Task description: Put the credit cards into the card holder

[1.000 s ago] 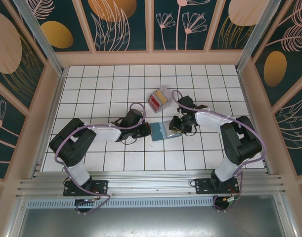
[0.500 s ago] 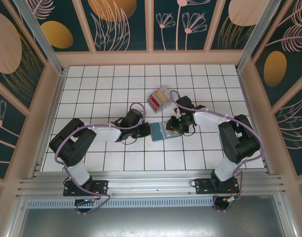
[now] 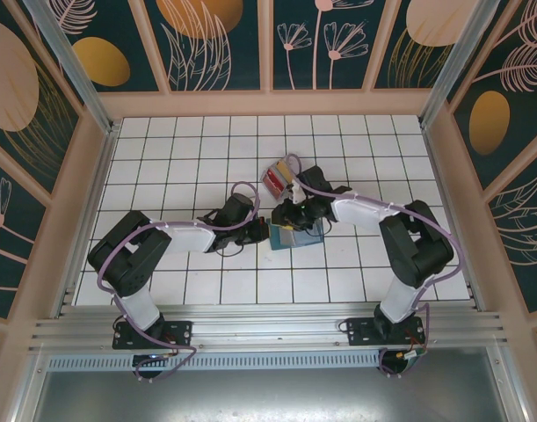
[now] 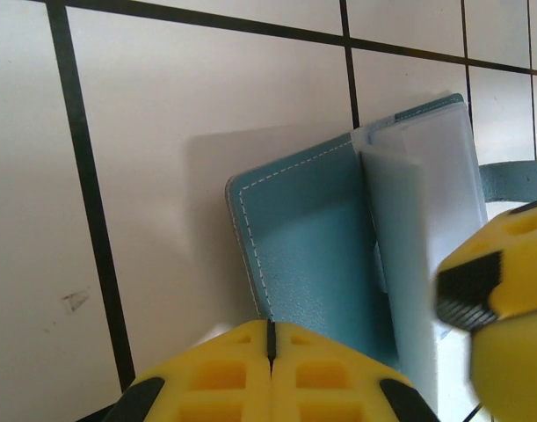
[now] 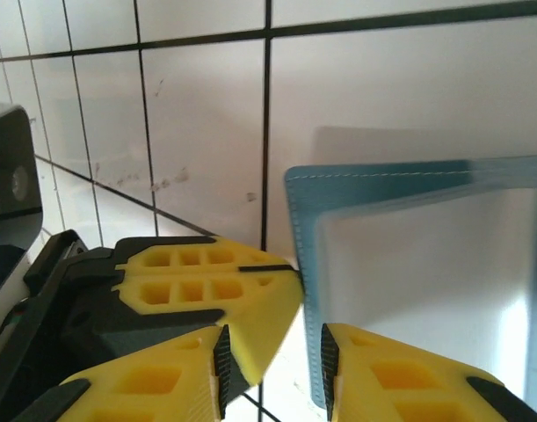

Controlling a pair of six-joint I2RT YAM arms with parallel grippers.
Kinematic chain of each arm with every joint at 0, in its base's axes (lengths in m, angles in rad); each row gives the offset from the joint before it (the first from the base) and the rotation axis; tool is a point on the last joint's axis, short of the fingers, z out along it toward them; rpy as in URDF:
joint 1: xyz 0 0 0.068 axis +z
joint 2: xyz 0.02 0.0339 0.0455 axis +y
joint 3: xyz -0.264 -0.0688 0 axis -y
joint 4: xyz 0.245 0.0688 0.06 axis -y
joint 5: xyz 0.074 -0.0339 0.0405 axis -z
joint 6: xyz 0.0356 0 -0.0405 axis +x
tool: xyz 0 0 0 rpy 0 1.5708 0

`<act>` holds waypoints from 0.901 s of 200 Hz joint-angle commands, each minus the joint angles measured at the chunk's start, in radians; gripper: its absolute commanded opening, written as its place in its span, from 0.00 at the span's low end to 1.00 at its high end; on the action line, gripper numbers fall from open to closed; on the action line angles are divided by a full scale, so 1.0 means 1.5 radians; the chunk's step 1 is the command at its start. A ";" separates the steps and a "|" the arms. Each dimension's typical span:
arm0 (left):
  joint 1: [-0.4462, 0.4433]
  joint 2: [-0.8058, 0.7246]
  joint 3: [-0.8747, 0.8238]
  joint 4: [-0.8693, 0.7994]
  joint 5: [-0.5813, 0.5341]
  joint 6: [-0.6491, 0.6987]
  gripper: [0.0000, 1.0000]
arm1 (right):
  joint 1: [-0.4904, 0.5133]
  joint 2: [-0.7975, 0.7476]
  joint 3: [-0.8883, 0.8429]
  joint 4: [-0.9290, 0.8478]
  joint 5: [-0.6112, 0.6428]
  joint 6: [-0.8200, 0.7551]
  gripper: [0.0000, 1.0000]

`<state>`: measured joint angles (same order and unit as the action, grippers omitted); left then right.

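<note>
Card holder [image 3: 299,239] lay open on the tiled table [image 3: 206,158], mid-field, between the two claws. Its long axis ran left to right, with the teal cover underneath and the pale pocket pages on top.

Left gripper [image 4: 270,350] was fully closed with nothing between its fingers. Its tip sat at the holder's left edge, probably pressing the cover flat, though the wrist view could not confirm contact.

Right gripper [image 5: 272,352] hung over the holder from the far side, jaws partly parted and gripping nothing. The holder's left edge ran into the gap between the jaws, clear of both.

Credit cards [image 3: 279,179], red and yellow, stood on edge in a clear box [image 3: 293,163] just far of the holder, close behind the right claw.

Judgement: the right arm was the nearer to the cards. The coming move turned on the short far-to-near line from box to pockets, with the left claw pinning the holder.
</note>
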<state>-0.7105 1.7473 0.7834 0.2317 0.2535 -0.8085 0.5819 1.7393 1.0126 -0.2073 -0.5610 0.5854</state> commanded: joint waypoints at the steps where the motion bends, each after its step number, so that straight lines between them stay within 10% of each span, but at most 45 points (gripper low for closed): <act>1: 0.002 -0.012 -0.010 0.017 0.002 -0.011 0.00 | 0.006 0.028 -0.001 0.034 -0.032 0.015 0.36; 26: 0.001 -0.018 -0.027 0.019 -0.011 -0.016 0.00 | 0.004 0.039 -0.013 0.035 -0.013 0.017 0.36; 108: 0.003 -0.089 -0.079 0.081 -0.023 -0.038 0.50 | 0.003 0.055 -0.035 0.071 -0.006 0.044 0.36; 180: 0.004 -0.007 -0.073 0.174 0.028 -0.108 0.50 | -0.011 -0.001 -0.113 0.172 -0.010 0.122 0.10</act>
<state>-0.7052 1.7054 0.6701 0.4213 0.2775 -0.9295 0.5701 1.7813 0.8722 -0.0250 -0.5735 0.7166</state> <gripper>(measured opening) 0.505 0.131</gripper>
